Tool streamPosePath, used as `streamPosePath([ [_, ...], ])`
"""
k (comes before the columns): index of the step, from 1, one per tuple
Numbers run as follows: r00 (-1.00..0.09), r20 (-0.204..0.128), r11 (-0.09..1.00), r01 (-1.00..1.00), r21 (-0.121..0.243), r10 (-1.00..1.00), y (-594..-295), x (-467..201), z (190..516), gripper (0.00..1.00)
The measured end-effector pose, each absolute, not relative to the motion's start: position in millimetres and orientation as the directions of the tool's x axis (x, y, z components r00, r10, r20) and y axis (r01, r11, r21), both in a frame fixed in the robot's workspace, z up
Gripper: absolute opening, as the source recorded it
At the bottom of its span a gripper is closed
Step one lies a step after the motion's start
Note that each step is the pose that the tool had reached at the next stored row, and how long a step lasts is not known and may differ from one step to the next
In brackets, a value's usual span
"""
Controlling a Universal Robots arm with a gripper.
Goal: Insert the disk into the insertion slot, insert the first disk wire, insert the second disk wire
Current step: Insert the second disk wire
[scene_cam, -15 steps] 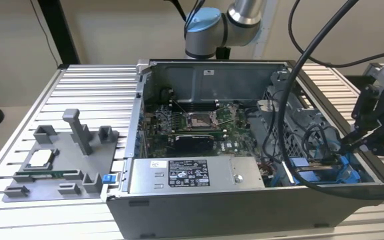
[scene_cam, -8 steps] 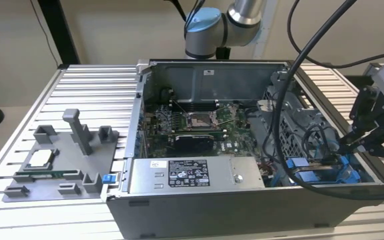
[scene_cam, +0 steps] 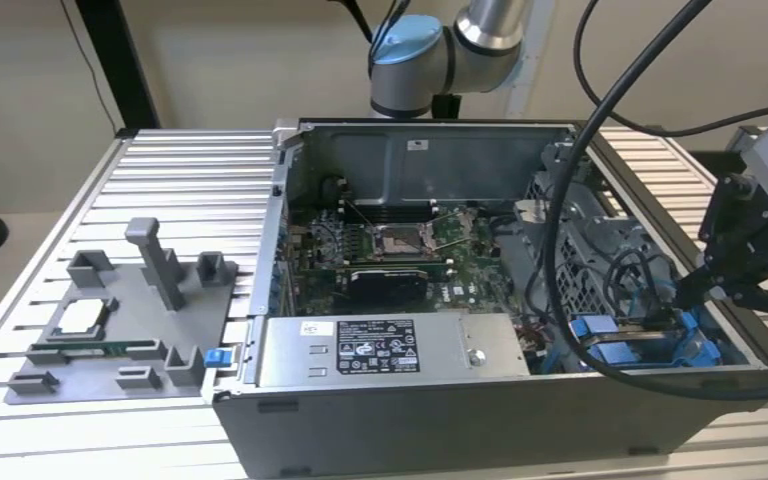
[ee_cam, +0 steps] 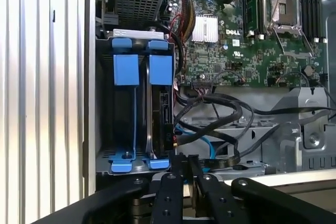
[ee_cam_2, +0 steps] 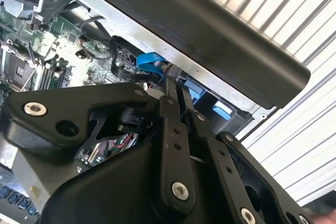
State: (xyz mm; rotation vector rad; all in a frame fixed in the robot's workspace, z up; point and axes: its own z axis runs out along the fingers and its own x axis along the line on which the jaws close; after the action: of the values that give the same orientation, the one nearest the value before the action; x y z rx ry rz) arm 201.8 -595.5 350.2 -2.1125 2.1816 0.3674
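The disk (ee_cam: 159, 106) stands edge-on in the insertion slot (ee_cam: 123, 124), a grey metal bay with bright blue tabs, in the corner of the open computer case. In the exterior view the blue frame (scene_cam: 611, 338) shows at the case's near right corner. A black plug (ee_cam: 169, 139) sits against the disk's edge, with black wires and a blue wire (ee_cam: 206, 148) running beside it. My gripper (ee_cam: 184, 157) hangs just off that plug, fingers pressed together, and I see nothing between them. The exterior view has the gripper (scene_cam: 688, 300) over the bay, and in the second wrist view the gripper (ee_cam_2: 177, 85) points at the blue wire (ee_cam_2: 152, 62).
The green motherboard (scene_cam: 398, 250) fills the case floor, with the grey power-supply box (scene_cam: 371, 345) at the front. A bundle of black cables (ee_cam: 210, 108) crosses beside the bay. A grey fixture (scene_cam: 117, 320) lies on the ribbed metal table (scene_cam: 184, 170) at the exterior view's left.
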Motion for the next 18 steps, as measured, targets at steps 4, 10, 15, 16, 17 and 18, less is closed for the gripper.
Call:
streamPosePath([
  [4,-0.044,-0.225,0.019,-0.993,0.114,-0.973,-595.7,201.5,350.1,0.00],
  [10,-0.045,-0.236,0.018,-0.993,0.115,-0.971,-597.9,198.3,361.3,0.00],
  [15,-0.044,-0.253,0.016,-0.993,0.115,-0.966,-597.9,179.2,371.5,0.00],
  [16,-0.045,-0.256,0.015,-0.993,0.115,-0.966,-597.9,175.0,373.0,0.00],
  [17,-0.044,-0.257,0.015,-0.993,0.115,-0.965,-598.0,170.4,373.7,0.00],
  [18,-0.044,-0.257,0.015,-0.993,0.115,-0.965,-598.1,165.9,373.9,0.00],
])
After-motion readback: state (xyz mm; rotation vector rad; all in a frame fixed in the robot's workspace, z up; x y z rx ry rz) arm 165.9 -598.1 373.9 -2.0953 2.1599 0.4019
